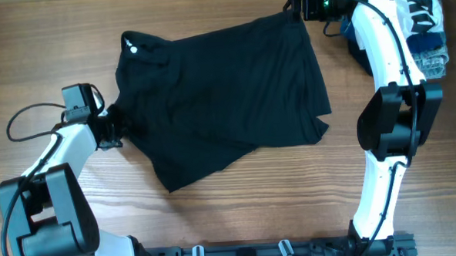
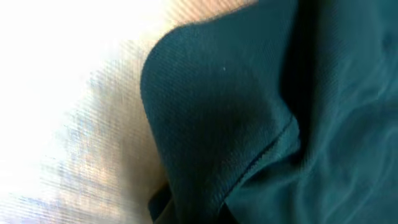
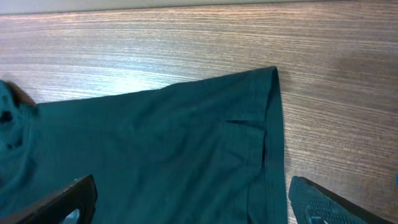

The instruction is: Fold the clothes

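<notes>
A black shirt [image 1: 227, 97] lies spread mid-bench [image 1: 47, 43], its lower edge doubled over. The left pincer [image 1: 112, 133] meets its left edge, and I cannot tell whether it is pinching. The right pincer [image 3: 193, 194] hangs over the far right hem corner, fingers spread wide.

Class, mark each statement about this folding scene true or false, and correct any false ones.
1. The table is wooden. True.
2. The garment is white. False: it is dark.
3. The right gripper is open. True.
4. The left gripper is far from the garment. False: it is at the garment's edge.
5. More clothes lie by the right arm. True.
</notes>
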Robot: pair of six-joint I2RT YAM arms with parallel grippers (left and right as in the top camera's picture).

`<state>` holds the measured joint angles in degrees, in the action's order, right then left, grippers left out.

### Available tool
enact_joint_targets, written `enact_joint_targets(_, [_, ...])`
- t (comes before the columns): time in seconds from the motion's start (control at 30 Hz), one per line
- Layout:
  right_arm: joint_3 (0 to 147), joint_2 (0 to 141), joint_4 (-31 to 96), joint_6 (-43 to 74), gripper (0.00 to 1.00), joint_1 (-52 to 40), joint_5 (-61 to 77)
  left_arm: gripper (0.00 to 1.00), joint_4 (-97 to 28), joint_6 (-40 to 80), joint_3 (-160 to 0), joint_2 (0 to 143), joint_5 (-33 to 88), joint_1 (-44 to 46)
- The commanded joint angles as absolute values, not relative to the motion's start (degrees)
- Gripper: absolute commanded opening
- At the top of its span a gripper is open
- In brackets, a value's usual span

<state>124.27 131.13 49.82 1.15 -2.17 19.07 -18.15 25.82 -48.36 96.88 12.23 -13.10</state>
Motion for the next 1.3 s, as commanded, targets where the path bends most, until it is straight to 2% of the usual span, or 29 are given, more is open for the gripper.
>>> enact_joint_targets(0.0, [124.77,130.82,49.98,0.01,0.99,-2.42,19.92,0.04,-14.39,24.21,-49.41,97.32,6.96,-14.92])
enact_joint_targets(0.1, [124.77,130.82,50.13,0.08,0.99,-2.42,19.94,0.04,-10.41,19.0,-52.97,97.32,6.94,-17.41])
enact_joint_targets(0.3, [124.77,130.82,49.78,0.19,0.99,-2.42,19.97,0.04,7.4,14.52,-53.98,97.34,6.79,-18.11])
enact_joint_targets(0.33, [124.77,130.82,49.8,0.19,0.99,-2.42,19.97,0.25,8.32,14.57,-53.98,97.34,7.07,-18.11])
enact_joint_targets(0.37, [124.77,130.82,49.82,0.19,0.99,-2.42,19.97,0.88,8.43,14.57,-53.98,97.34,7.42,-18.06])
enact_joint_targets(0.4, [124.77,130.82,49.8,0.21,0.99,-2.42,19.97,1.0,7.99,14.55,-53.98,97.34,7.7,-18.02])
enact_joint_targets(0.6, [124.77,130.82,51.81,0.6,0.99,-2.39,21.06,1.0,-3.51,15.14,-54.04,93.51,14.57,-18.02])
enact_joint_targets(0.73, [124.77,130.82,54.08,0.6,1.0,-2.39,21.06,1.0,-20.12,18.44,-54.04,83.26,22.68,-17.63])
enact_joint_targets(0.8, [124.77,130.82,54.26,0.62,1.0,-2.39,21.06,1.0,-30.15,16.49,-54.04,77.71,22.48,-16.6])
enact_joint_targets(0.87, [124.77,130.82,54.15,0.67,1.0,-2.39,21.06,1.0,-38.52,13.67,-54.02,73.71,20.67,-15.25])
enact_joint_targets(0.97, [124.77,130.82,53.6,1.69,1.0,-2.39,21.04,0.99,-48.4,13.63,-54.02,71.26,11.09,-11.9])
enact_joint_targets(1.0, [124.77,130.82,53.17,1.69,1.0,-2.39,21.06,0.96,-50.92,13.63,-53.93,71.59,7.25,-10.24])
enact_joint_targets(1.07, [124.77,130.82,52.56,1.65,1.0,-2.39,21.04,0.9,-52.51,13.67,-53.36,73.01,2.92,-7.81])
enact_joint_targets(1.13, [124.77,130.82,52.56,1.65,1.0,-2.39,21.04,0.88,-53.49,13.74,-53.08,76.03,-2.81,-6.37])
enact_joint_targets(1.2, [124.77,130.82,52.56,1.63,1.0,-2.39,21.04,0.88,-52.36,13.72,-53.04,78.5,-4.01,-6.26])
enact_joint_targets(1.27, [124.77,130.82,52.58,1.5,1.0,-2.39,21.02,0.84,-49.67,13.91,-53.04,82.06,-3.86,-6.24])
